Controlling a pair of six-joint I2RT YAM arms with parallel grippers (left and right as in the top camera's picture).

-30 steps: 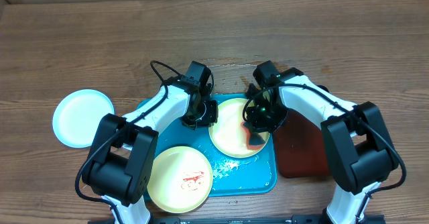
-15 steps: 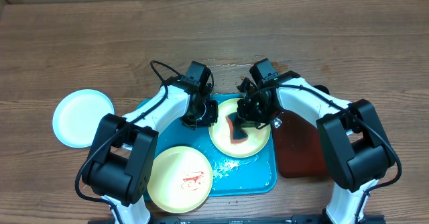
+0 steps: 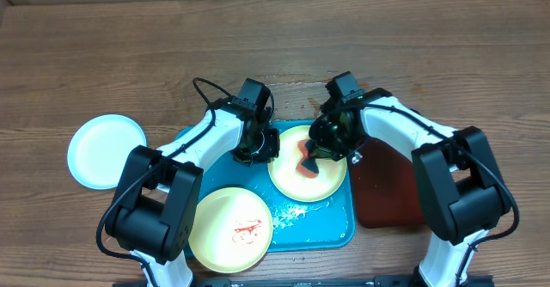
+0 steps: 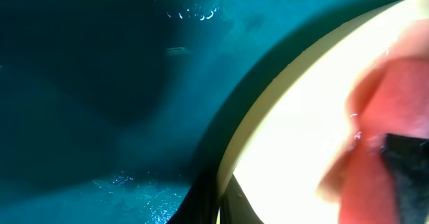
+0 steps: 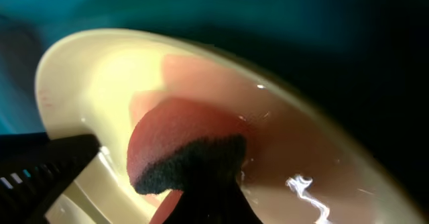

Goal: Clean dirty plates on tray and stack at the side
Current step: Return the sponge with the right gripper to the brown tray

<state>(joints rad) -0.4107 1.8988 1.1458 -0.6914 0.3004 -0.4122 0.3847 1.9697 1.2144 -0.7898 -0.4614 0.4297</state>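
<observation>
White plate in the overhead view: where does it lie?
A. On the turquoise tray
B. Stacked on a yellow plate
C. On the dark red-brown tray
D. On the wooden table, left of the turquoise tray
D: the white plate lies alone on the wooden table, apart from the turquoise tray and to its left.

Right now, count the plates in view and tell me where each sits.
3. White plate on the table, left of the tray; smeared yellow plate on the tray's near-left corner; second yellow plate on the tray's far right, under the sponge. None looks hidden.
</observation>
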